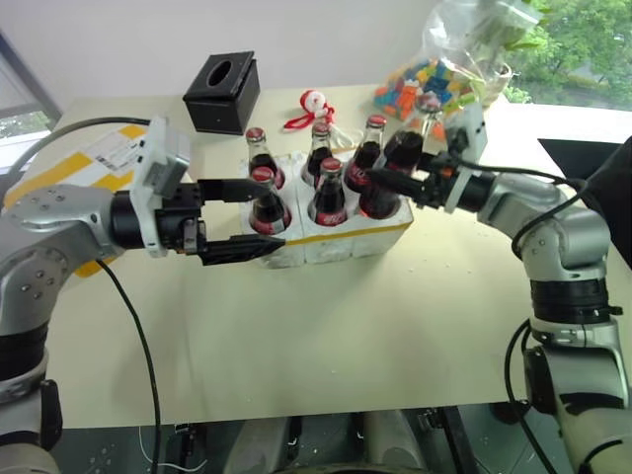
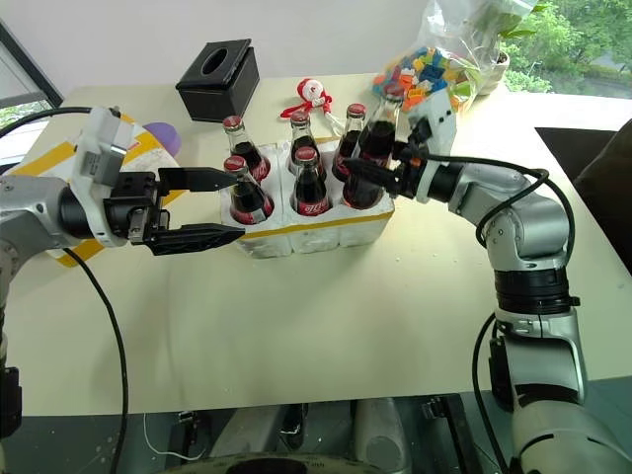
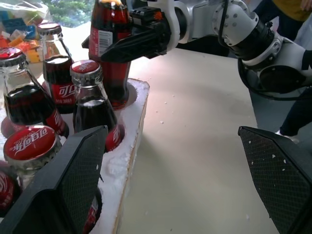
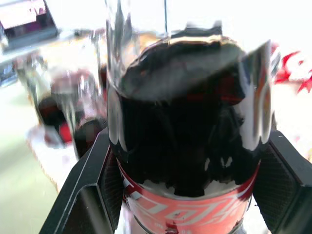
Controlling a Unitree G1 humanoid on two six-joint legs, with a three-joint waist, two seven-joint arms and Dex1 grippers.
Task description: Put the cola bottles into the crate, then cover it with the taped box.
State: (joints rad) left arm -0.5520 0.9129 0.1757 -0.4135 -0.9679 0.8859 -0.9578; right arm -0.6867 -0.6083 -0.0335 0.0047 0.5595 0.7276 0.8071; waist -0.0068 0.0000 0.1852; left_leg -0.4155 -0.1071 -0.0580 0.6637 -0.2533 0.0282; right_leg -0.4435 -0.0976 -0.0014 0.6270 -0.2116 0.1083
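- over the near-right corner of the crate (image 2: 314, 235), the right gripper (image 2: 367, 175) is clenched on the sixth cola bottle (image 2: 375, 138), held by its dark body just above the label; the bottle's long axis is upright and its base sits at or just above the last well, though i cannot tell whether it has bottomed out.
- that well lies straight below the held bottle, so my guess is the coming move turns on a short, straight descent with the bottle kept vertical, clear of the neighbouring bottle's neck.
- five other cola bottles (image 2: 308, 183) already stand upright in their wells, red caps up, in two rows.
- right arm pose: forearm reaching in from the right side of the table, gripper roughly level and pointing toward the crate, fingers on either side of the glass as the right wrist view shows.
- left gripper (image 2: 197, 207) is released, jaws spread wide, hovering level just beside the crate's left end, one finger near the front-left bottle and the other over the bare table in front of the crate; it grasps nothing.
- taped box (image 1: 74, 168) lies on the table to the far left, behind the left arm, which is the nearer arm for it once the covering step comes.
- the black tissue box (image 2: 217, 79) sits well behind the crate, apart from the work.
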